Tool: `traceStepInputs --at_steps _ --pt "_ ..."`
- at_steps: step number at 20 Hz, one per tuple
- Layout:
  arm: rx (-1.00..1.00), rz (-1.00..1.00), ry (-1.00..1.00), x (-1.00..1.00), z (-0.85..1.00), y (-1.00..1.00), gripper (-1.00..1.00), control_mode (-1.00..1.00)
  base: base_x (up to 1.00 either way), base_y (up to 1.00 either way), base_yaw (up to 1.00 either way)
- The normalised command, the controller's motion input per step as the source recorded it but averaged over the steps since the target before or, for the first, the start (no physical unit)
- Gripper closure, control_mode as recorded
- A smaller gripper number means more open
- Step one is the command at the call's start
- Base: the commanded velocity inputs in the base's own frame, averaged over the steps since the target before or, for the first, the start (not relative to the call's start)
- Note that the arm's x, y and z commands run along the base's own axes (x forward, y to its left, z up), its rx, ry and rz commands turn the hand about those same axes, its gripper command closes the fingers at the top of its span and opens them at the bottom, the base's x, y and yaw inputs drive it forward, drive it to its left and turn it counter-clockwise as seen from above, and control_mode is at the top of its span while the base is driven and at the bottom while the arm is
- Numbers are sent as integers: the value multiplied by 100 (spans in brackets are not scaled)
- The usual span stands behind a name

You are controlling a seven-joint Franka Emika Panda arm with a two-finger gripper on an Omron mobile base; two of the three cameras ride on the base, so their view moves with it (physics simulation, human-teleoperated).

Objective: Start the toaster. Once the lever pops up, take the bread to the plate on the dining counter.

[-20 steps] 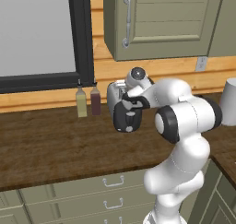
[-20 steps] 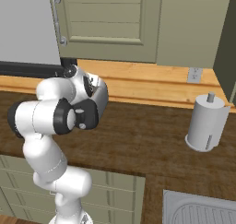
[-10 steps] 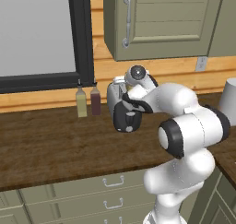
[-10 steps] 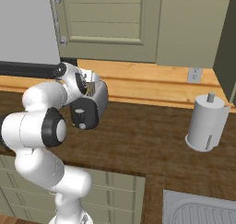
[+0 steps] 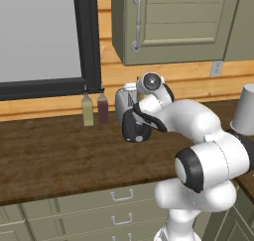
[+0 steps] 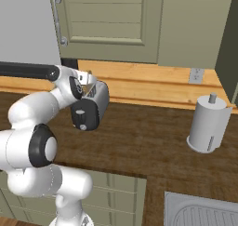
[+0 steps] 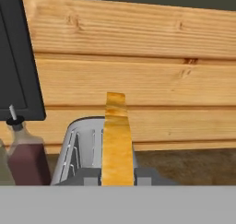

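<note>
Hovering right over the toaster, the gripper looks narrowly pinched on the bread standing edge-up between its jaws above a slot — light, crumbly stuff, best held mid-slice, gently.

chrome toaster with black end face stands upright on the worktop, directly below and ahead of the end effector. bread, tan with brown crust, stands edge-on, upright above the toaster slots.
</note>
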Motion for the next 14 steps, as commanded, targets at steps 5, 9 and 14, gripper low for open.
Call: traceStepInputs --at_steps 5,9,14 --pt "0 0 -1 -39 24 0 100 -100 0 0 0" --pt "0 0 0 -44 39 0 100 -100 0 0 0" --pt "0 -3 0 -58 28 0 100 -100 0 0 0"
